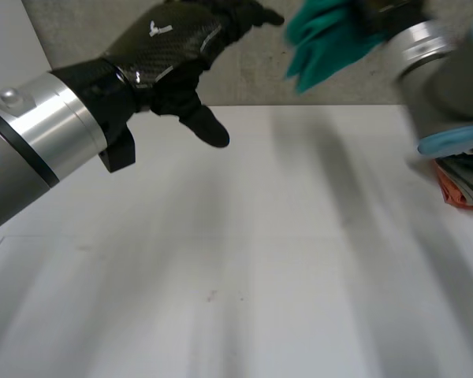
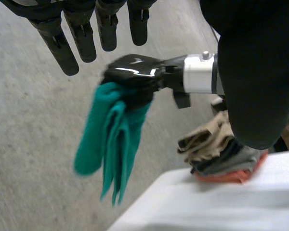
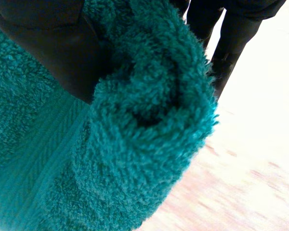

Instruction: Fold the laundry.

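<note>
A teal towel (image 1: 323,39) hangs bunched in the air beyond the table's far edge, held up by my right hand (image 2: 132,77), whose fingers are curled round its top. In the right wrist view the towel (image 3: 135,134) rolls over the thumb (image 3: 62,48) and covers the palm. The towel (image 2: 111,139) droops in long folds below that hand. My left hand (image 1: 181,55) is raised over the far left of the table, fingers (image 2: 82,33) straight and spread, holding nothing. It is left of the towel and apart from it.
A pile of folded laundry (image 2: 216,154) in tan, grey and orange sits at the table's far right corner (image 1: 461,185). The white table (image 1: 236,276) spreads bare in front. A grey wall stands behind.
</note>
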Robot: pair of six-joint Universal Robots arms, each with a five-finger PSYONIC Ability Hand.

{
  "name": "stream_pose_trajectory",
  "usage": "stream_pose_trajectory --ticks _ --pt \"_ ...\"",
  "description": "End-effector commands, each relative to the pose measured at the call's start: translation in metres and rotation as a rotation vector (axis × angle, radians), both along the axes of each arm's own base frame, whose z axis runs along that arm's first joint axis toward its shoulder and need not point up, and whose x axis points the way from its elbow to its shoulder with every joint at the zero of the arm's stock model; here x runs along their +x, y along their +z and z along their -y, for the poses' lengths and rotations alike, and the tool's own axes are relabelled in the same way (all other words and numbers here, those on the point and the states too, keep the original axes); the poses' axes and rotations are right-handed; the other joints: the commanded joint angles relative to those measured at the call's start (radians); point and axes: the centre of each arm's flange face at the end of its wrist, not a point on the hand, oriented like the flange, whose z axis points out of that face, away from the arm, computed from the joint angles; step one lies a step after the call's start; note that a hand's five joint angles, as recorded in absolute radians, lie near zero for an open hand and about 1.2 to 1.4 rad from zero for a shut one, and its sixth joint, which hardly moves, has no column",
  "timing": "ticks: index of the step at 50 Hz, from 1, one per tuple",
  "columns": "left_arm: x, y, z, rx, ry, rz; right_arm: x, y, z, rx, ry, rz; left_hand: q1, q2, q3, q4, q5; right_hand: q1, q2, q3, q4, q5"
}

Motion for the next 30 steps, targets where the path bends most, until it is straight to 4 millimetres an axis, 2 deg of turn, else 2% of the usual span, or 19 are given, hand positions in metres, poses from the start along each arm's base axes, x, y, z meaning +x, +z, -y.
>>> stream_pose_trajectory --ticks 1,3,4,6,7,10,11,14,15,19,23,27,29,30 --pt "-0.002 0.001 0.002 0.017 -0.005 -0.062 -0.126 0.012 0.060 -0.001 -0.211 0.024 -0.018 -0.030 -0.037 -0.028 -0.044 0.324 0.232 0.224 0.199 0.274" --pt "-0.003 -0.005 0.005 0.032 -0.007 -0.054 -0.150 0.009 0.068 0.009 -0.229 0.009 -0.018 -0.030 -0.037 -0.028 -0.044 0.324 0.232 0.224 0.199 0.274" --pt "-0.004 -0.007 0.005 0.037 -0.008 -0.050 -0.177 0.000 0.078 0.031 -0.247 -0.006 -0.018 -0.030 -0.037 -0.028 -0.044 0.324 0.232 0.224 0.199 0.274" --pt "-0.007 -0.016 0.010 0.063 -0.007 -0.038 -0.205 -0.013 0.087 0.064 -0.265 -0.016 -0.018 -0.030 -0.037 -0.028 -0.044 0.324 0.232 0.224 0.199 0.274" --pt "-0.007 -0.019 0.011 0.070 -0.007 -0.034 -0.229 -0.033 0.094 0.114 -0.279 -0.024 -0.018 -0.030 -0.037 -0.028 -0.044 0.324 0.232 0.224 0.199 0.274" --pt "-0.010 -0.032 0.016 0.104 -0.004 -0.016 -0.260 -0.063 0.104 0.186 -0.287 -0.037 -0.018 -0.030 -0.037 -0.028 -0.044 0.324 0.232 0.224 0.199 0.274" --pt "-0.010 -0.035 0.017 0.111 -0.005 -0.011 -0.281 -0.084 0.108 0.231 -0.299 -0.045 -0.018 -0.030 -0.037 -0.028 -0.044 0.324 0.232 0.224 0.199 0.274" --pt "-0.012 -0.045 0.019 0.139 -0.006 0.004 -0.306 -0.117 0.110 0.305 -0.293 -0.053 -0.018 -0.030 -0.037 -0.028 -0.044 0.324 0.232 0.224 0.199 0.274" --pt "-0.012 -0.047 0.020 0.144 -0.005 0.007 -0.316 -0.138 0.110 0.350 -0.272 -0.062 -0.018 -0.030 -0.037 -0.028 -0.044 0.324 0.232 0.224 0.199 0.274" --pt "-0.013 -0.054 0.021 0.167 -0.005 0.014 -0.321 -0.180 0.105 0.435 -0.189 -0.100 -0.018 -0.030 -0.037 -0.028 -0.044 0.324 0.232 0.224 0.199 0.274" --pt "-0.013 -0.057 0.020 0.177 -0.007 0.018 -0.320 -0.195 0.096 0.457 -0.162 -0.157 -0.018 -0.030 -0.037 -0.028 -0.044 0.324 0.232 0.224 0.199 0.274" --pt "-0.015 -0.055 0.016 0.174 -0.021 0.015 -0.318 -0.198 0.090 0.464 -0.169 -0.177 -0.018 -0.030 -0.037 -0.028 -0.044 0.324 0.232 0.224 0.199 0.274" --pt "-0.018 -0.052 0.009 0.164 -0.042 0.013 -0.318 -0.191 0.089 0.456 -0.177 -0.178 -0.018 -0.030 -0.037 -0.028 -0.044 0.324 0.232 0.224 0.199 0.274" --pt "-0.020 -0.051 0.006 0.160 -0.053 0.014 -0.317 -0.178 0.087 0.439 -0.188 -0.177 -0.018 -0.030 -0.037 -0.028 -0.044 0.324 0.232 0.224 0.199 0.274"
